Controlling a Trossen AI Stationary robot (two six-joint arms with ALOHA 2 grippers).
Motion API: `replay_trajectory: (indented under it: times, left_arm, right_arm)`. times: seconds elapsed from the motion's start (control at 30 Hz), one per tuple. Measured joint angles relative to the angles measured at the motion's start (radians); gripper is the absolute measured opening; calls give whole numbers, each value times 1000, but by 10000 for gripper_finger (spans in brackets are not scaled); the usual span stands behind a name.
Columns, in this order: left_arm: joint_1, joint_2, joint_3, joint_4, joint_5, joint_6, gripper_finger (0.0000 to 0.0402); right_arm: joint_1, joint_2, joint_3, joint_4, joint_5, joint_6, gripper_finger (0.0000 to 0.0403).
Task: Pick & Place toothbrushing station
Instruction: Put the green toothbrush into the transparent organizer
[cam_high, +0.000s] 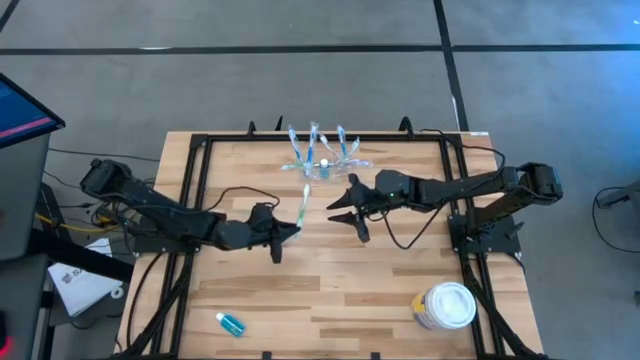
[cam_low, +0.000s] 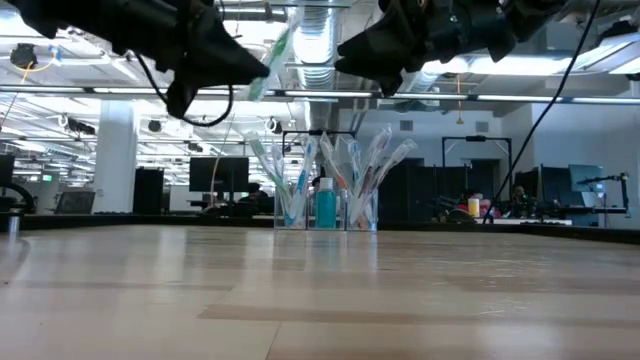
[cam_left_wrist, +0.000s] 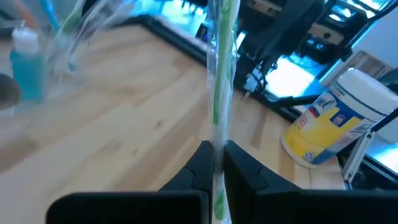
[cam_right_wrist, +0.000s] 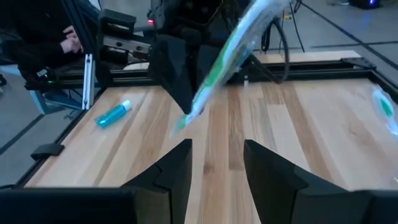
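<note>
Toothbrushing station (cam_high: 322, 160) sharp low view; left tool (cam_left_wrist: 214, 163) clamps toothbrush (cam_left_wrist: 219, 93).

You have the toothbrushing station (cam_high: 322, 160) standing on the table (cam_high: 400, 290) at its far edge, toothbrushes upright in it. Nearer than the station, the left gripper (cam_high: 291, 232) holds a wrapped toothbrush (cam_high: 304, 205) above the boards, and the right gripper (cam_high: 348, 208) hangs just beside it. The white-lidded tub (cam_high: 445, 306) and small bottle (cam_high: 230, 322) sit well apart from the station, at the table's near corners.
</note>
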Motion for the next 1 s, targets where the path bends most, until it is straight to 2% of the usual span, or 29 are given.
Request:
replay_trajectory:
  times: [0.63,1.0]
  left_arm:
    - [40,305,2,603,19,393,7]
    - [84,403,145,616,69,522,8]
  right_arm:
    - [17,0,0,67,0,0,136]
    - [22,0,0,69,-1,0,135]
